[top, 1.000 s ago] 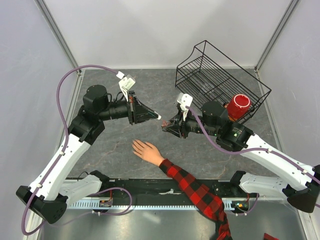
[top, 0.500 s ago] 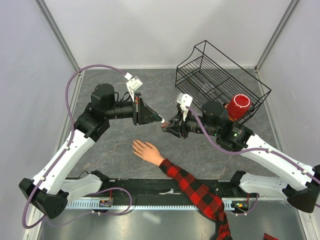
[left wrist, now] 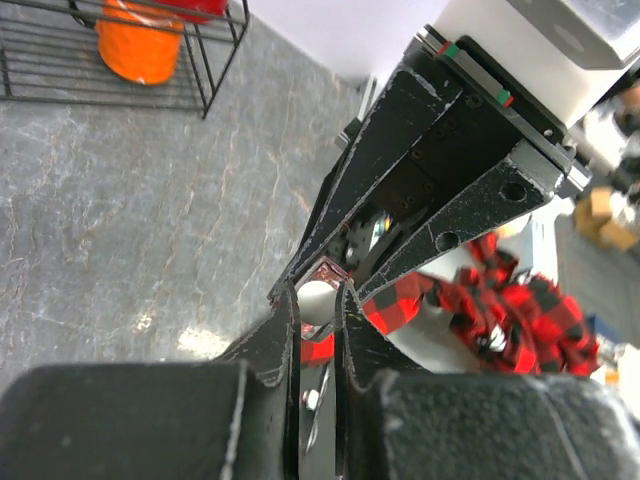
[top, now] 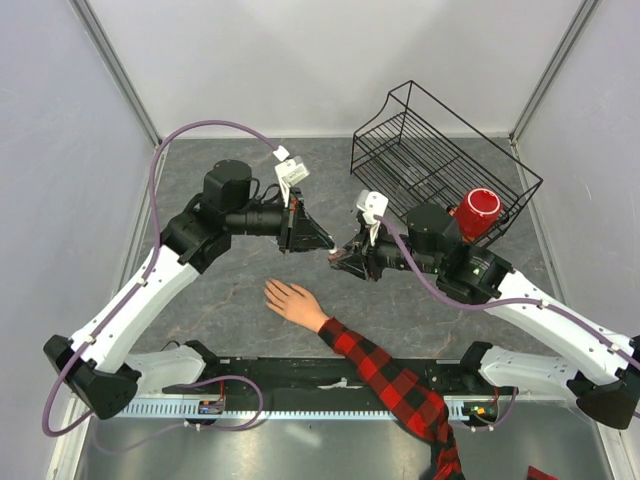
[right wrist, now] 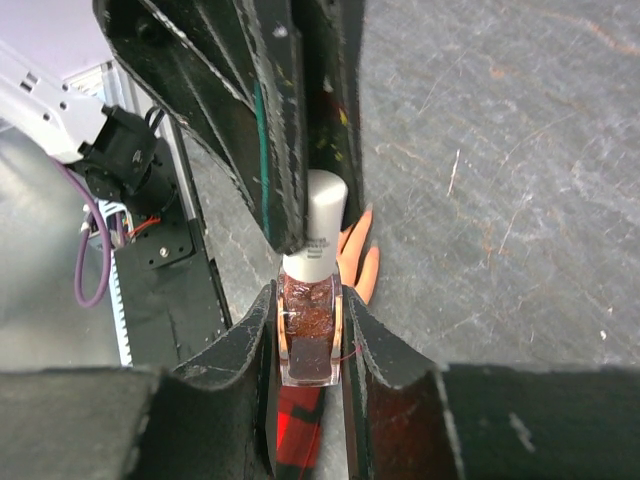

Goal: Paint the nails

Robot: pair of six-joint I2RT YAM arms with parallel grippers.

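Left gripper (top: 328, 245) shifted right; its fingers now pinch the white cap (right wrist: 322, 225) of the bottle (right wrist: 308, 350) clamped by right gripper (right wrist: 309, 305). Hand (top: 290, 300) long axis runs diagonally, pointing far-left; nails (top: 269, 289) too small to resolve.

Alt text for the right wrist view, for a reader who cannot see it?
The right gripper holds a small dark red bottle, with the left gripper at the top of the frame, its fingers flanking the white cap. Behind them, pale fingertips lie on the grey table.
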